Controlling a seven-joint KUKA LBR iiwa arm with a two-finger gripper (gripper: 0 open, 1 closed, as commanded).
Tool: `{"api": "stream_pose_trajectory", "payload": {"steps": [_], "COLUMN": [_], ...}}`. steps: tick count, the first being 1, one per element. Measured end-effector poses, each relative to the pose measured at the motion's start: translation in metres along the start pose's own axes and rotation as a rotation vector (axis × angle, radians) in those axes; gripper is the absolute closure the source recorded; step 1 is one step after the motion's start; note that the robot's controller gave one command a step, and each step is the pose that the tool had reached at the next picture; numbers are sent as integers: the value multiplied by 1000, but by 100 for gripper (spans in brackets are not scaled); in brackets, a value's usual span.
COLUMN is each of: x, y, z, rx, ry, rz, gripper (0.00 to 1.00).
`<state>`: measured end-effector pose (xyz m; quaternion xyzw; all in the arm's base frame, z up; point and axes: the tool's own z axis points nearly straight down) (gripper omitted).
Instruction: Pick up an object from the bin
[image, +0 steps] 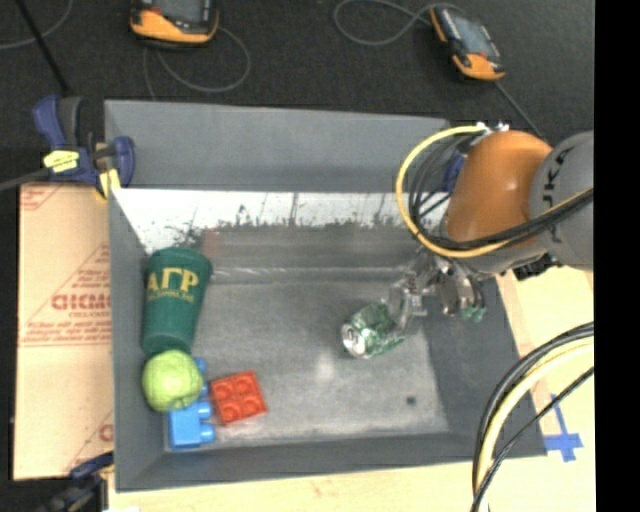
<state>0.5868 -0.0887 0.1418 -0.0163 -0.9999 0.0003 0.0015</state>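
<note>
The gripper (418, 298) hangs low over the right half of the grey bin (300, 160), below the arm's orange wrist cover (492, 190) and its loops of yellow and black cable (420, 225). How far it stands open cannot be told, nor whether it has hold of anything. Its tip is right at the upper right end of a crushed green-and-silver can (372, 332). The can lies on its side on the bin floor, a little right of the middle, with its silver end toward the lower left. Bare floor surrounds the can on its other sides, and nothing lies between it and the gripper.

The other things are grouped along the left wall, well apart from the can. The largest is a dark green cup (176, 302) with yellow Greek letters, near the left wall. Just below it, touching its lower end, sits a light green ball (170, 380). To the ball's right lies a red building block (238, 397), studs up. A blue block (190, 422) lies beside the red one, partly under the ball.
</note>
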Motion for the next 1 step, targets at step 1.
{"api": "stream_pose_trajectory", "payload": {"steps": [1], "x": [-12], "y": [-19], "z": [-60], "rx": [1], "ry": [-4], "rz": [4], "gripper": [100]}}
